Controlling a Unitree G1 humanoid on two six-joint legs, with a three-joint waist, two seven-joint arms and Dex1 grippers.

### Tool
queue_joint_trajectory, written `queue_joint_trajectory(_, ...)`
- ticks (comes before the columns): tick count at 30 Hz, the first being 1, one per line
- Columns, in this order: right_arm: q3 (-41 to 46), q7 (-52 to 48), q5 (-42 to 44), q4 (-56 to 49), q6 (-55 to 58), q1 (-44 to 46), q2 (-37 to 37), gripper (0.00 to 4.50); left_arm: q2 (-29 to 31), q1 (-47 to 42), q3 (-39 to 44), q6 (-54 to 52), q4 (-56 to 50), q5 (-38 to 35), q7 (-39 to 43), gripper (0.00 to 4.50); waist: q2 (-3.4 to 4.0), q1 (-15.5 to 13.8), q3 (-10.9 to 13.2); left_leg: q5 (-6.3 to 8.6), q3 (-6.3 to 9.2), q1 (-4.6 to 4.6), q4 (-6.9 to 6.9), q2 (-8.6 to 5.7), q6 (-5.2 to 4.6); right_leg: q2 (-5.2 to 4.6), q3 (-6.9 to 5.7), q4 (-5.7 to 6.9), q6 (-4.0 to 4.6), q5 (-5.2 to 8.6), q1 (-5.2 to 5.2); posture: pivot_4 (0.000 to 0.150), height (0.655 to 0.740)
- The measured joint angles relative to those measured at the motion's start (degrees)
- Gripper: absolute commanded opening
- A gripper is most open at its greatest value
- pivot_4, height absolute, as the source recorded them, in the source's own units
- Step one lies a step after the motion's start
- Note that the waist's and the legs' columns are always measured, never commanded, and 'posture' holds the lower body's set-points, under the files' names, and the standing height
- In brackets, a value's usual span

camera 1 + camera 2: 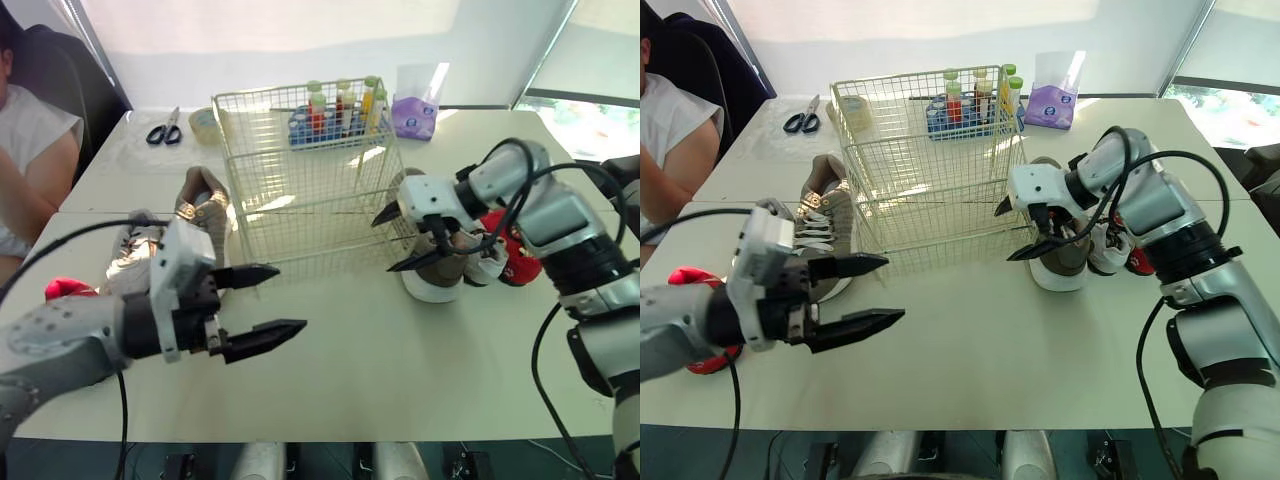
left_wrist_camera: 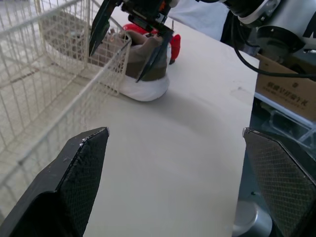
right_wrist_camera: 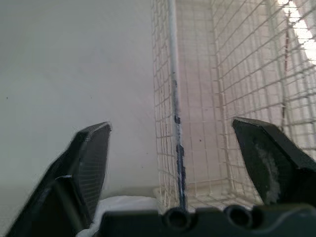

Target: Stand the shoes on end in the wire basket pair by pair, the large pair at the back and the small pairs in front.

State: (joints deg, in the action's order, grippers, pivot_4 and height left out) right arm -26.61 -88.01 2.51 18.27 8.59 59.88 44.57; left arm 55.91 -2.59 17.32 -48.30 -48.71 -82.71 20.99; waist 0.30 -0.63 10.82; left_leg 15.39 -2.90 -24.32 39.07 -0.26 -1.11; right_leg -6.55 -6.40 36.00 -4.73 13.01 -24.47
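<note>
- On the table (image 1: 400, 370), mid-back, the wire basket (image 1: 310, 210) is sitting upright, with no shoes inside it.
- Behind the basket, a rack of bottles (image 1: 335, 110), a purple pack (image 1: 415, 113), a roll of tape (image 1: 205, 122) and scissors (image 1: 166, 129) are lying along the far edge.
- A person (image 1: 25, 160) is sitting at the table's left end.
- Just left of the basket, a tan shoe and a smaller white-grey shoe are lying side by side, one touching the basket's left wall. A red shoe (image 1: 68, 289) is lying further left, partly hidden by the left arm.
- Just right of the basket, a brown shoe (image 1: 440, 270) with a white sole is resting on the table. Another red shoe (image 1: 515, 262) is sitting to the right of it, past a white shoe, under the right arm.
- The right gripper (image 1: 383, 243) is hanging spread wide at the brown shoe's basket-side end, gripping nothing. The basket's right front rim is between its open fingers. Contact with the shoe is unclear.
- The left gripper (image 1: 290, 296) is hovering released and empty over bare table in front of the basket's left corner, with the shoes near behind it.
</note>
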Motion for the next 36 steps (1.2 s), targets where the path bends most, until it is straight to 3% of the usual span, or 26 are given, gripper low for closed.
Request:
queue_joint_trajectory(5,-0.2,-0.6,-3.7,3.5,-2.0,1.8,-1.4,0.04,-3.0,3.4,-2.6,0.8,-1.0,3.3,-2.4,4.5,0.0,0.0,0.0,-0.07,0.03,0.03,0.03,0.03,0.11,0.08,0.02,0.04,0.05,-0.01,0.0,0.15,0.74)
queue_joint_trajectory(12,0.3,-0.5,-4.7,2.3,1.4,2.1,-2.7,0.04,-3.7,4.2,-2.9,2.6,-0.9,7.4,-1.8,4.5,0.01,0.1,0.0,-0.07,0.02,0.04,0.02,0.06,0.12,0.09,0.03,0.07,0.07,-0.02,-0.01,0.15,0.74)
queue_joint_trajectory(22,5.8,8.5,-2.1,-26.8,31.6,-9.2,0.2,0.04,-5.0,5.6,-5.3,2.9,-0.4,11.5,-0.1,4.5,0.0,-0.3,0.0,0.03,0.07,-0.02,0.05,0.01,-0.05,0.03,0.01,0.03,0.07,-0.02,-0.01,0.15,0.74)
queue_joint_trajectory(31,6.5,15.0,0.9,-39.0,41.2,-13.8,1.0,0.04,-5.3,1.7,-7.1,2.7,2.7,12.8,2.7,4.5,0.0,-0.1,0.0,0.11,0.09,-0.01,0.05,0.03,-0.2,0.07,0.01,0.07,0.06,-0.02,-0.03,0.15,0.74)
queue_joint_trajectory(34,6.6,16.0,1.4,-39.4,40.1,-14.6,1.8,1.07,-5.4,1.6,-7.2,2.7,2.9,13.1,3.1,4.5,-0.01,-0.1,0.0,0.11,0.06,-0.01,0.06,0.02,-0.2,0.06,0.02,0.06,0.06,-0.02,-0.03,0.15,0.74)
queue_joint_trajectory(36,7.0,16.1,2.3,-39.5,38.6,-14.7,2.5,2.07,-5.4,1.7,-7.2,2.7,3.2,13.4,3.9,4.5,-0.01,-0.1,0.0,0.11,0.07,0.0,0.05,0.03,-0.21,0.07,0.02,0.07,0.06,-0.02,-0.03,0.15,0.74)
